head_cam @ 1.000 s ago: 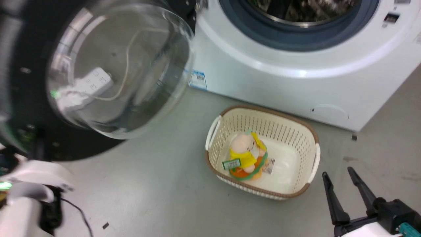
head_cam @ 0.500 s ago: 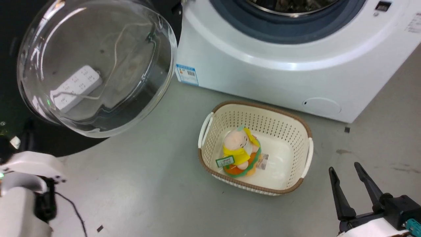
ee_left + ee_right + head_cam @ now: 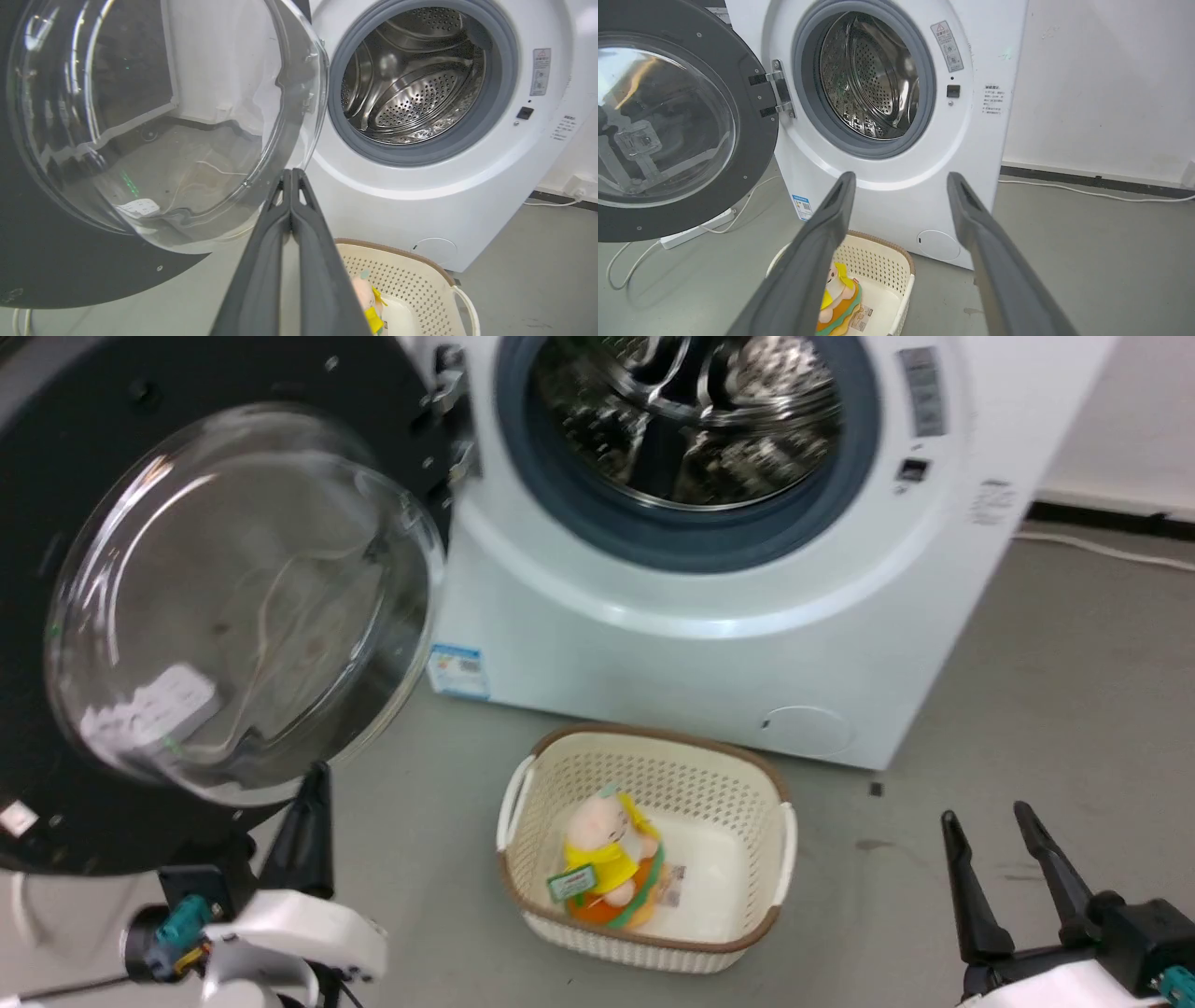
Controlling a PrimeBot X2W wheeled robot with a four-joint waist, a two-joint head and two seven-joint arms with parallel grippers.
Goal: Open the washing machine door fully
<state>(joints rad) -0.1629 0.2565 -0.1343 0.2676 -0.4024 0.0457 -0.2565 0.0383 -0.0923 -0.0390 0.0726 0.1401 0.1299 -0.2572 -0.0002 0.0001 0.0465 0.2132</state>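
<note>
Washing machine door [image 3: 233,607] is hanging wide open, left of the drum [image 3: 681,420]. Left end effector [image 3: 292,175], pinched together on nothing, is sitting by its lower rim, likely as a pusher; right end effector [image 3: 987,814] is idling, spread apart.

A cream basket [image 3: 653,775] with a brown rim stands on the grey floor [image 3: 1055,663]. Inside it lies a soft toy [image 3: 607,868] in yellow, orange and green. Left of the basket is a white power strip [image 3: 696,228] with a looping cord. Right of the basket, a white cable [image 3: 1087,192] runs along a black skirting [image 3: 1087,179].
</note>
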